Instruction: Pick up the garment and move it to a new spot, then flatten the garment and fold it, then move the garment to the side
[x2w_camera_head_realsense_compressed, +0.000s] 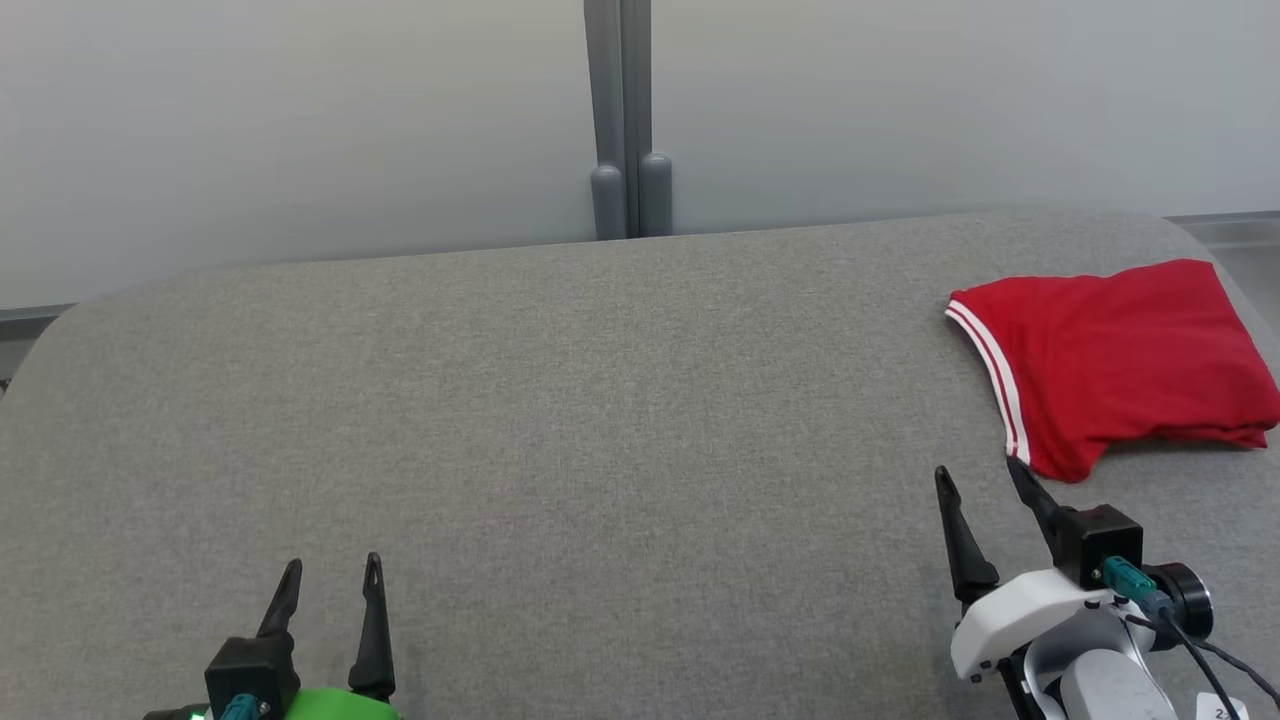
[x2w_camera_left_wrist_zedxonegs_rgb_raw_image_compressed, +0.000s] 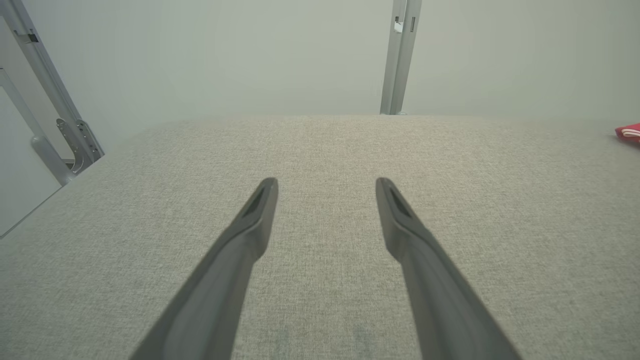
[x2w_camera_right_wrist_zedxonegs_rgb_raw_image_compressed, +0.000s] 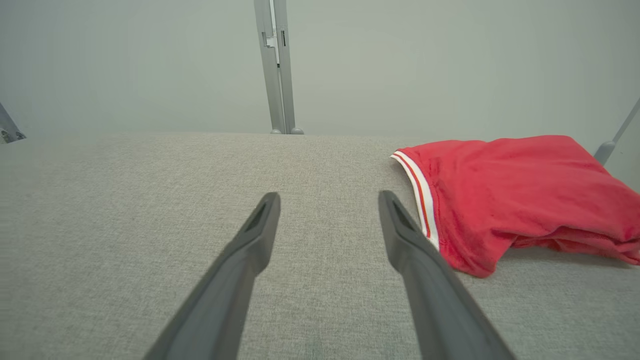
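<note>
Red garment (x2w_camera_head_realsense_compressed: 1120, 360) lay as a folded bundle at the far right corner of the grey padded table (x2w_camera_head_realsense_compressed: 560, 420), its right side close to the table's right edge.

Left tool (x2w_camera_head_realsense_compressed: 333, 562) sat near the front edge, left of centre, fingers spread, nothing between them. Right tool (x2w_camera_head_realsense_compressed: 977, 468) stood toward the front right, likewise released and empty. Its outer finger (x2w_camera_right_wrist_zedxonegs_rgb_raw_image_compressed: 425, 265) reached just beside the garment's nearest corner; contact could not be told.

Risks, as judged:
- The bundle sat so near the right edge that a push or drag to the right could slide it off.
- A pinch on the top layer alone would likely peel the fold open, since the layers along the near edge looked loose and stacked.
- The finger next to the hem could snag it on any move.

Orientation: the long axis ran left to right, roughly along the far edge. The white-striped hem (x2w_camera_right_wrist_zedxonegs_rgb_raw_image_compressed: 420, 192) faced left, toward the table's middle, and ran from far to near.
</note>
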